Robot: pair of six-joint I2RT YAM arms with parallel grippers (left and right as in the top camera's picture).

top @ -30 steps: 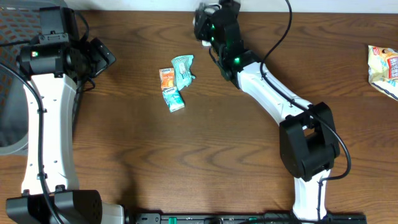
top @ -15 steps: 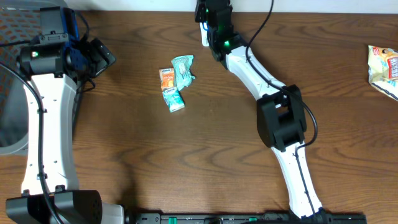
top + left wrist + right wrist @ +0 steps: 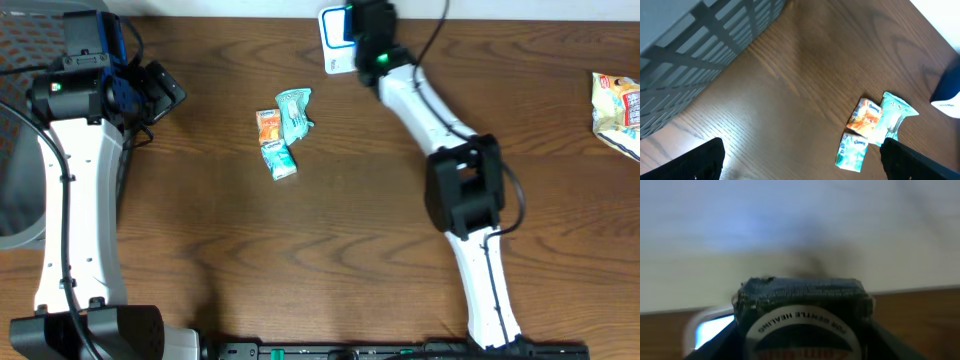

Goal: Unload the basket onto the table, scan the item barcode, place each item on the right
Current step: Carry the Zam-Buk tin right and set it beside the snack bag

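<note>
At top centre of the overhead view, the right gripper (image 3: 360, 24) pinches a labelled box (image 3: 802, 325). At upper left, the left gripper (image 3: 802, 162) is spread wide.

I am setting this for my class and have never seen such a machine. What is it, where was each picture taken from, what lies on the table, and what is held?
These are two robot arms at a wooden table. One picture looks down from above; the other two come from a camera on each wrist. The left hand is open and empty, beside a grey basket. Three small packets lie mid-table, and a printed bag at the right edge. The right hand grips a dark-topped pack at the far edge, beside a white-and-blue object I cannot identify.
</note>
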